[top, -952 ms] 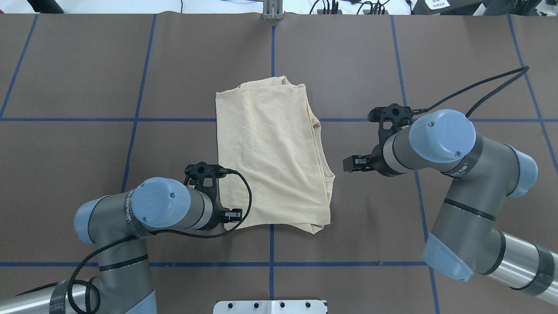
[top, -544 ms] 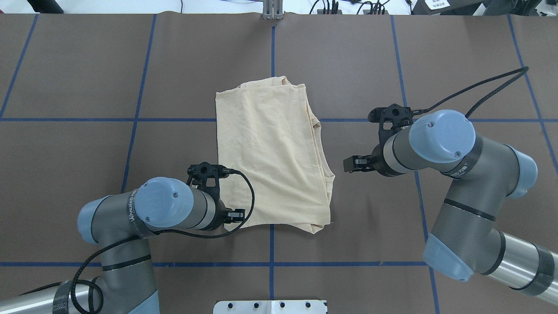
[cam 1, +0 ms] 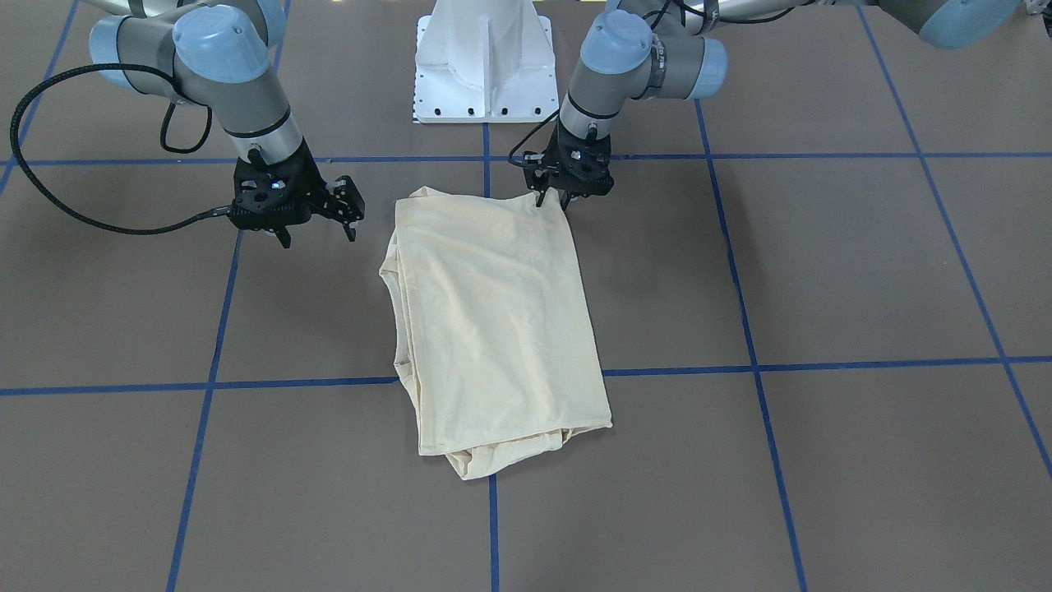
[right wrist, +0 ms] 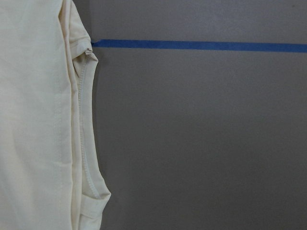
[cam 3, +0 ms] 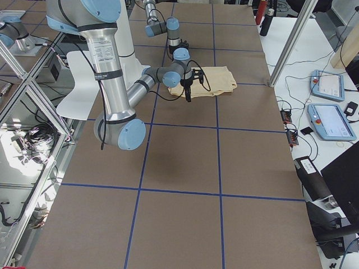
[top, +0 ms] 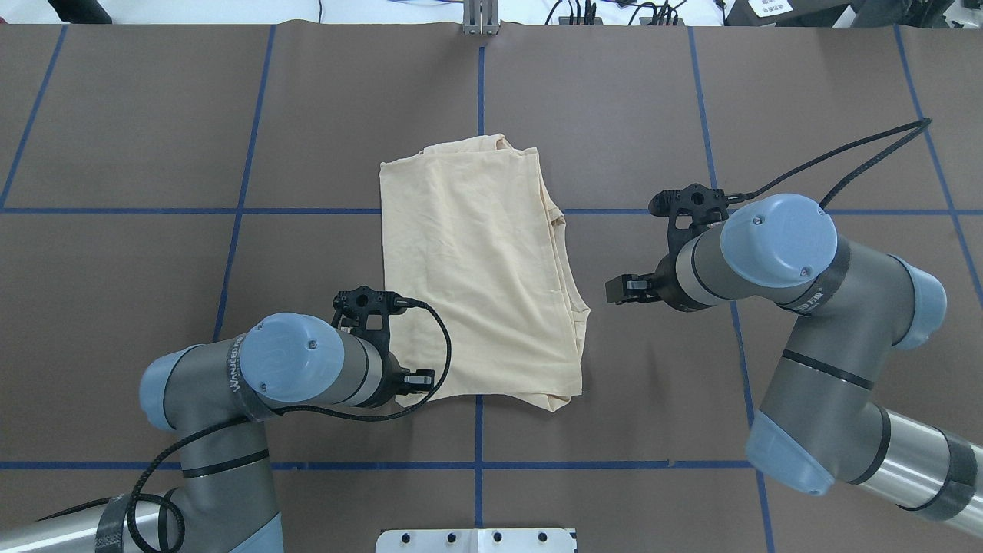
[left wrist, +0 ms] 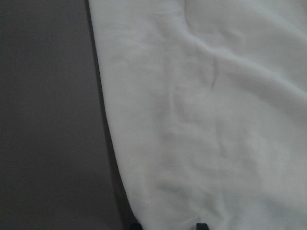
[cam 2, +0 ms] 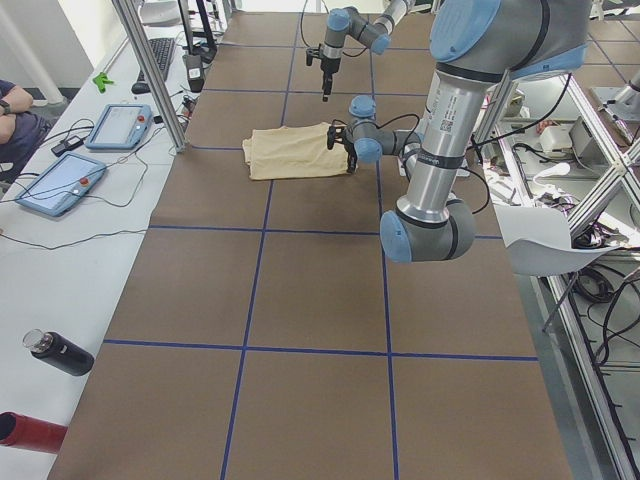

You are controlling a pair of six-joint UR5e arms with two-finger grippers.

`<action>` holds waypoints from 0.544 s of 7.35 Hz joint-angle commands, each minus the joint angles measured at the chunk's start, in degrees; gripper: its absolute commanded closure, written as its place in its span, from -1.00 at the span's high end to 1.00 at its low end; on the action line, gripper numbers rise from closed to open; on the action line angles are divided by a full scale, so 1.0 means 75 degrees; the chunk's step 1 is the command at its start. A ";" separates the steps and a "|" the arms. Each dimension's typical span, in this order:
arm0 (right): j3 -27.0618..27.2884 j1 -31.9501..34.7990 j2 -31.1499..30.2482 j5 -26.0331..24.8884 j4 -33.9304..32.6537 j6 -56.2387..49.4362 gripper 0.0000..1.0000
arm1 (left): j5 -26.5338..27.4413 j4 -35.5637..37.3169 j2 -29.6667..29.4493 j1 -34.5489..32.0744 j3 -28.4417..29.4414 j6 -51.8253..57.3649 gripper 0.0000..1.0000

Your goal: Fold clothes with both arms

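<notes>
The cream shirt (top: pixel 476 269) (cam 1: pixel 493 321) lies folded into a tall rectangle at the middle of the brown table, plain side up, with no print showing. My left gripper (top: pixel 405 380) (cam 1: pixel 555 201) is low at the shirt's near-left corner. In the left wrist view its two fingertips (left wrist: pixel 201 225) stand apart with the cloth edge (left wrist: pixel 216 120) between them, so it is open. My right gripper (cam 1: pixel 318 233) hovers open a little off the shirt's right edge, holding nothing. The right wrist view shows only the shirt's hemmed edge (right wrist: pixel 33 120) and bare table.
The white base pedestal (cam 1: pixel 485 66) stands at the robot's side of the table. Blue tape lines (top: pixel 479 84) grid the brown surface. A side table with tablets (cam 2: pixel 60 185), a black bottle (cam 2: pixel 58 352) and a metal post (cam 2: pixel 150 75) lies beyond the far edge.
My left arm has crept to the right, bringing its gripper closer in on the shirt's near-left corner. The right arm and the shirt have not moved.
</notes>
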 commanded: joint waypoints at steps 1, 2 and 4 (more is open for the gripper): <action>-0.0001 -0.0012 0.0000 0.0000 0.0000 0.0012 1.00 | 0.0010 0.0000 0.0016 0.0162 0.0001 -0.0153 -0.08; -0.0001 -0.0012 0.0000 -0.0012 0.0000 0.0012 1.00 | 0.0010 0.0000 0.0016 0.0186 0.0001 -0.0177 -0.18; -0.0105 -0.0058 0.0034 -0.0012 0.0000 0.0035 1.00 | 0.0021 0.0000 0.0028 0.0186 -0.0046 -0.0469 -1.00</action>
